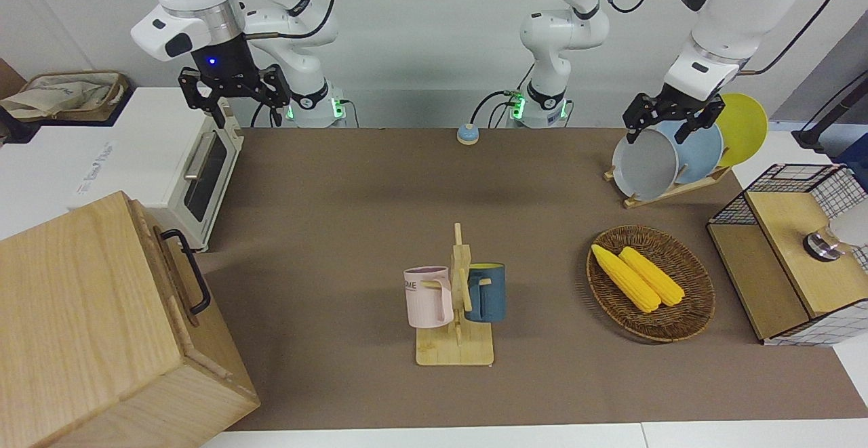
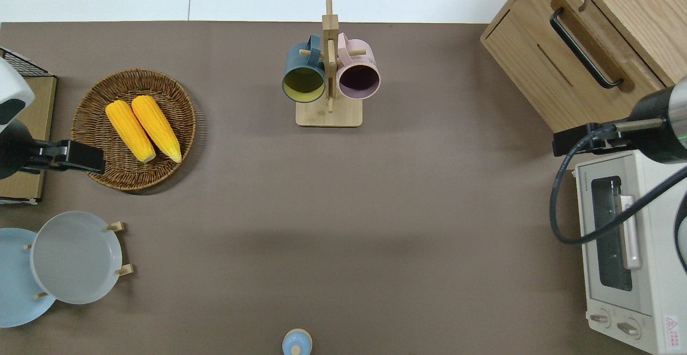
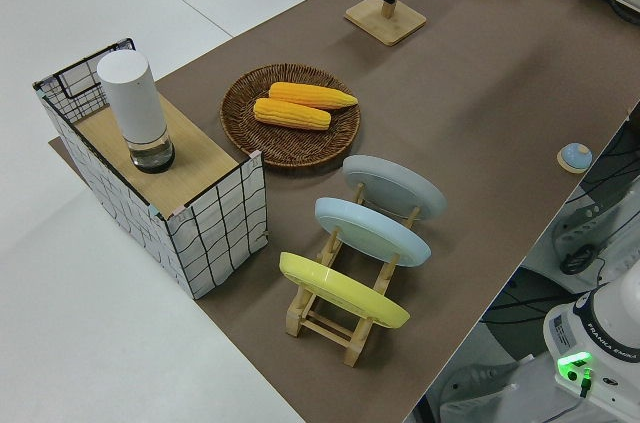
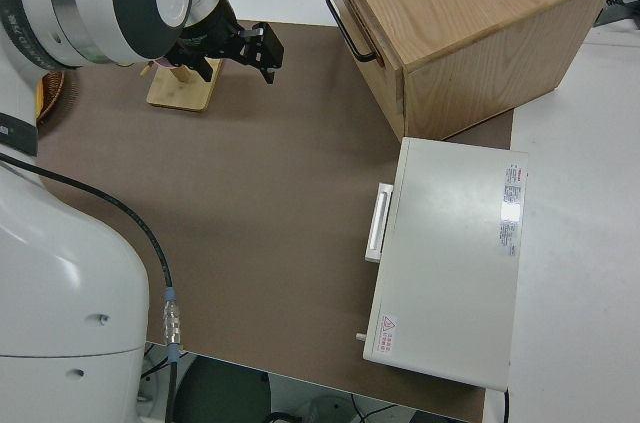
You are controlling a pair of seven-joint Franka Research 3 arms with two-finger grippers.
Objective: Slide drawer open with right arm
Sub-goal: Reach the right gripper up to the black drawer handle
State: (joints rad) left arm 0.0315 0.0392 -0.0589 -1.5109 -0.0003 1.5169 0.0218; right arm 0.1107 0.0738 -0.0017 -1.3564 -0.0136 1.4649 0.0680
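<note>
Black bar handle (image 1: 188,271) on the drawer (image 2: 571,57) sits shut in the pale cabinet (image 1: 95,326), farther along the surface (image 1: 352,217) than my right gripper (image 1: 234,99), which hangs fingers apart above the toaster oven (image 1: 180,163), clear for approach; left arm parked.

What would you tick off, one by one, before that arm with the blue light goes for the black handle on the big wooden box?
1. Wide light-wood drawer shut flush in its pale cabinet: ok, nothing opened yet.
2. Black metal bar handle free, nothing hanging on it or blocking it: ok.
3. Right arm's black two-finger tool open wide enough to take the bar: ok, fingers spread.
4. Tool lined up with the handle: not ok, it is up by the white toaster oven, apart from the handle.
5. Brown table mat bare where the drawer would slide out: ok.
6. Left arm parked: ok.
</note>
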